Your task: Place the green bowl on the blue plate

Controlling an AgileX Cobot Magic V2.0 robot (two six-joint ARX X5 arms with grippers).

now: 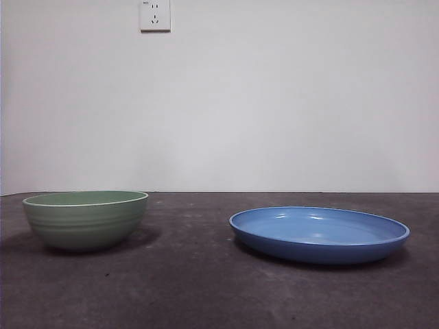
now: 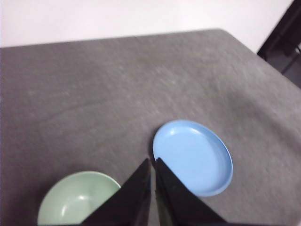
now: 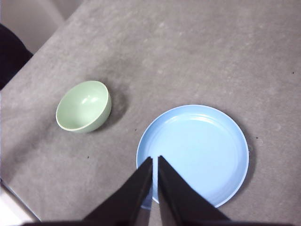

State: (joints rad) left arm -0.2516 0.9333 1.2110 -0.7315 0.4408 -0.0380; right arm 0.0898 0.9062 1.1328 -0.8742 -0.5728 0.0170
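Note:
The green bowl (image 1: 86, 218) stands upright and empty on the dark table at the left. The blue plate (image 1: 319, 234) lies flat at the right, apart from the bowl and with nothing on it. My left gripper (image 2: 153, 161) hangs high above the table, shut and empty, with the green bowl (image 2: 77, 200) and the blue plate (image 2: 193, 157) far below it. High over the blue plate (image 3: 193, 153) my right gripper (image 3: 155, 160) is shut and empty too, and the green bowl (image 3: 84, 106) sits off to one side. Neither gripper shows in the front view.
A white wall with a power socket (image 1: 155, 15) rises behind the grey table (image 1: 206, 288). The table's rounded corner (image 2: 225, 33) and its edge (image 3: 28, 70) show in the wrist views, with dark equipment (image 2: 282, 37) beyond.

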